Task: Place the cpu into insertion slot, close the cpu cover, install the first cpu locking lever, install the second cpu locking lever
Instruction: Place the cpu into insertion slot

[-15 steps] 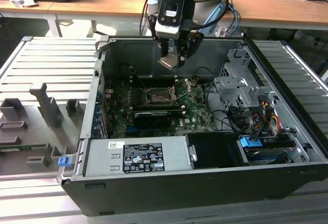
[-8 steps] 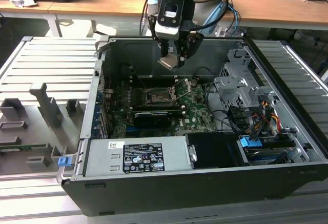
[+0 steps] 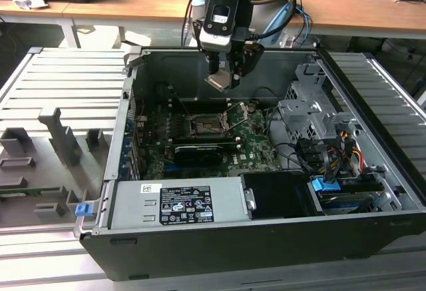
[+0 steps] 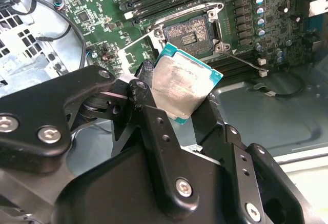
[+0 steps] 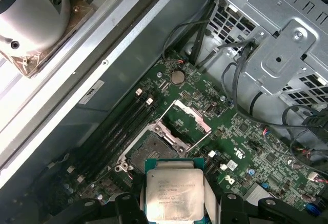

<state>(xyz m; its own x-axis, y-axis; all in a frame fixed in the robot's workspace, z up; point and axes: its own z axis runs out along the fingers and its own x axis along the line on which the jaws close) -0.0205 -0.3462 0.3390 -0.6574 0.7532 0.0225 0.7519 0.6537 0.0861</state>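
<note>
The lower edge of the cpu (image 4: 180, 88) shows between the black fingers (image 4: 154, 126). In the first wrist view the picture's border cuts the chip (image 5: 173, 193) off. The gripper (image 3: 223, 79) is clamped on two opposite sides of the cpu and holds it tilted, with its metal top facing both wrist views.

Below the gripper the socket (image 5: 154, 151) lies bare, with free air between it and the chip. The cover (image 5: 190, 117) stands raised at the socket's right side in the exterior view. Memory slots (image 5: 125, 124) run just beside the socket. The drive cage (image 3: 313, 114) stands well off to the exterior view's right.

The arm hangs straight down into the open case (image 3: 266, 244), above the board (image 3: 256, 151).
</note>
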